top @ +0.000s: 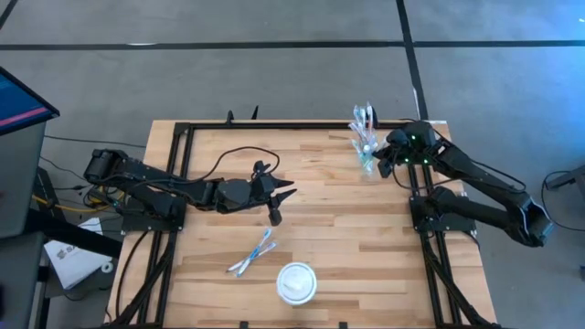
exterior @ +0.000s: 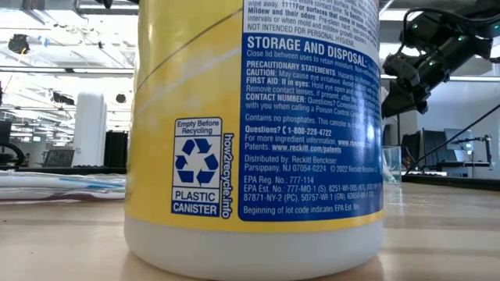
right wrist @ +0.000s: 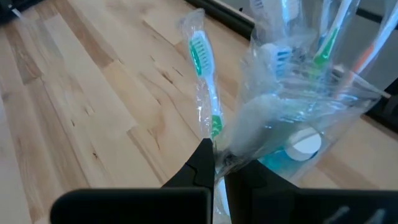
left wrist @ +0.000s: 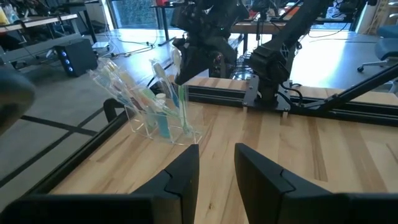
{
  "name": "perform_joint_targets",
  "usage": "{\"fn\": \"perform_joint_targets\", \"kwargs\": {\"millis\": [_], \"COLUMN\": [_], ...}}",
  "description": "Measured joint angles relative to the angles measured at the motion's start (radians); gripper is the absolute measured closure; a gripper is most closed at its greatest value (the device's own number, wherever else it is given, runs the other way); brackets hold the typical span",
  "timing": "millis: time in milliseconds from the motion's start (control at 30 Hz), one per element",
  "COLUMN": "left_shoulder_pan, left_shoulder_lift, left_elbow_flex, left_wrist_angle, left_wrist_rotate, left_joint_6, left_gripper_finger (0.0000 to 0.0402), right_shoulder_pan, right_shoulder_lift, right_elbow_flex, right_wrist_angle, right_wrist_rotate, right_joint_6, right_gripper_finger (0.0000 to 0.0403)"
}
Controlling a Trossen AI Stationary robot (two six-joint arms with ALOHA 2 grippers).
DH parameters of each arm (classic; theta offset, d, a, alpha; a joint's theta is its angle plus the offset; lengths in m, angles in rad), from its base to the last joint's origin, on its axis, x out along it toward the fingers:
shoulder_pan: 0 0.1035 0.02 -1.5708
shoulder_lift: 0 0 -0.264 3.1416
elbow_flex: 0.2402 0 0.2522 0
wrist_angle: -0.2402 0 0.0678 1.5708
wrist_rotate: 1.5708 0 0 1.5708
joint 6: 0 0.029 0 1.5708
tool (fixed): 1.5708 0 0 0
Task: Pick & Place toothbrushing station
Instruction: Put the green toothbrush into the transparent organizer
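Note:
A clear tumbler (top: 366,146) stands at the table's far right with several wrapped toothbrushes and a blue tube (right wrist: 298,149) in it. My right gripper (right wrist: 214,163) hovers right beside it, shut on a wrapped green toothbrush (right wrist: 208,112). In the left wrist view that gripper (left wrist: 186,62) hangs just above the tumbler (left wrist: 165,121). Two more toothbrushes (top: 251,254) lie flat on the table near its front. My left gripper (left wrist: 217,168) hangs open over the table's middle (top: 283,196), with nothing between its fingers. My right gripper pinches the green toothbrush's handle (right wrist: 214,134) between its two fingers, clear wrapper included. The fingers slant down from the table's right side. The bristle head (right wrist: 199,53) sticks out beyond the fingertips, next to the tumbler's wall and above the table.
A round white disc (top: 297,281) sits near the front edge. In the low view a yellow-and-blue plastic canister (exterior: 258,133) fills most of the picture and hides the table behind it. Black frame rails (top: 274,125) run along the table's edges.

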Motion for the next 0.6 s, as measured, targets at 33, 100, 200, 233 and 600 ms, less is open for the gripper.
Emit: {"fn": "perform_joint_targets", "kwargs": {"millis": [33,100,200,233,600], "left_shoulder_pan": [0.0,0.0,0.0,0.0,0.0], "left_shoulder_lift": [0.0,0.0,0.0,0.0,0.0], "left_elbow_flex": [0.0,0.0,0.0,0.0,0.0], "left_wrist_angle": [0.0,0.0,0.0,0.0,0.0], "left_wrist_rotate": [0.0,0.0,0.0,0.0,0.001], "left_joint_6": [-0.002,-0.003,-0.003,-0.003,-0.002], "left_gripper_finger": [0.0305,0.0305,0.0305,0.0305,0.0305], "right_shoulder_pan": [0.0,0.0,0.0,0.0,-0.005], "right_shoulder_lift": [0.008,0.026,0.047,0.055,0.107], "right_elbow_flex": [0.0,0.0,0.0,0.0,-0.045], "right_wrist_angle": [0.002,0.0,0.004,0.005,0.115], "right_wrist_rotate": [0.0,0.0,0.0,0.0,-0.003], "right_joint_6": [0.001,0.007,0.008,0.008,0.015], "right_gripper_finger": [0.0398,0.0398,0.0398,0.0398,0.0398]}}
